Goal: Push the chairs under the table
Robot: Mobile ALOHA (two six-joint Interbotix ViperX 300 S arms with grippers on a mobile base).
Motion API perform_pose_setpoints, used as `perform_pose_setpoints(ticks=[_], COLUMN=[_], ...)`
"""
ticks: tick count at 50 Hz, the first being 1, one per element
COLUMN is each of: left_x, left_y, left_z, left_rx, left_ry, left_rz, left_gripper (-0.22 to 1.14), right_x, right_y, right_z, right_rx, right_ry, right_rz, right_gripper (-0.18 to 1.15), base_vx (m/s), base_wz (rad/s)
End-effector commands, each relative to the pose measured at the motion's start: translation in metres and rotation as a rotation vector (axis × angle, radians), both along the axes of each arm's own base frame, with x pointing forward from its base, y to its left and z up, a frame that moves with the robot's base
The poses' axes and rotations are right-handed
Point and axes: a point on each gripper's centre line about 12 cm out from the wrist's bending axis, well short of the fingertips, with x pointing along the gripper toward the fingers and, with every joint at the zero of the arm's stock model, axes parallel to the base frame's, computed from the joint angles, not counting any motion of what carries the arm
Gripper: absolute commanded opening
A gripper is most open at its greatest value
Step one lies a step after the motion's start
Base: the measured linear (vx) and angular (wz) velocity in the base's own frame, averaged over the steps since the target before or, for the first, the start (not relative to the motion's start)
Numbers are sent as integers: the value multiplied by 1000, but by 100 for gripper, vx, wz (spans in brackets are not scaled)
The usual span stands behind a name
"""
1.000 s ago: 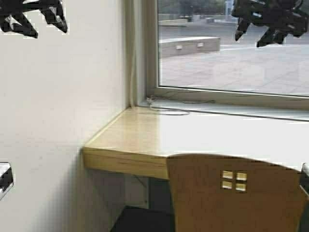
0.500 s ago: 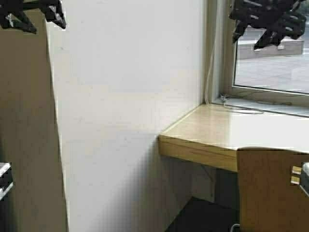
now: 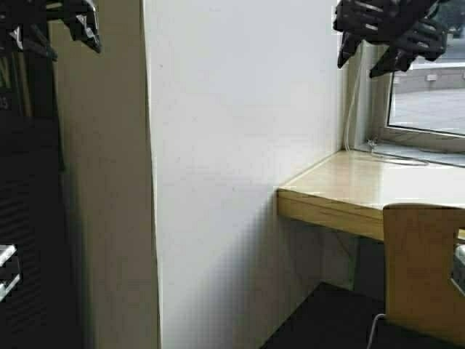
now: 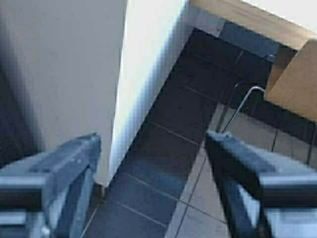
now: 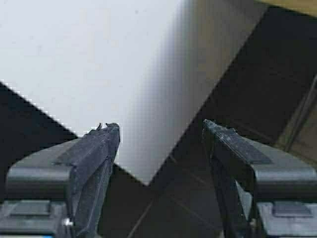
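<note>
Both arms raised, nothing in either. Left gripper (image 4: 153, 148) spread wide and empty, hanging over dark floor tiles beside the wall (image 3: 240, 145). Right gripper (image 5: 161, 144) likewise spread, empty, looking down at the wall's corner and the floor.

Chair (image 3: 425, 269) sits at the far right edge of the high view, only the left part of its backrest showing. Its back stands in front of the table (image 3: 341, 196) edge, seat hidden, so I cannot tell how far under it already is. The left wrist view catches the backrest corner and a chrome leg (image 4: 237, 106) on the tiles, off to one side of my fingers (image 4: 233, 148).

Step in hand, as I judge it: I face mostly wall, and I am turning left, away from the chair.

How to do it well:
- Keep turning the base left, away from the chair.
- Before any later push, lower the arms to backrest height.
- Push flat on the back, both sides even, so it goes straight and does not swivel.
- Mind the wall: it is close on my left, and the table end butts against it.
- Go slowly; thin legs may catch on tile joints.
</note>
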Motion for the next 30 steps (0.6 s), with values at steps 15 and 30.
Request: perform_pose_setpoints(ticks=[15,30], left_x=[7,15], left_y=[-1,-4], left_z=[12,4], left_rx=[-15,-13], left_ry=[-46,-7], left_rz=[10,15], left_gripper=[95,95], right_x=[4,5], right_y=[0,0], right_z=[20,20], right_rx=[0,-25], right_ry=[-61,-64], right_rz=[7,24], right_gripper=[88,88], base_vx=[-39,-36], base_wz=[15,14])
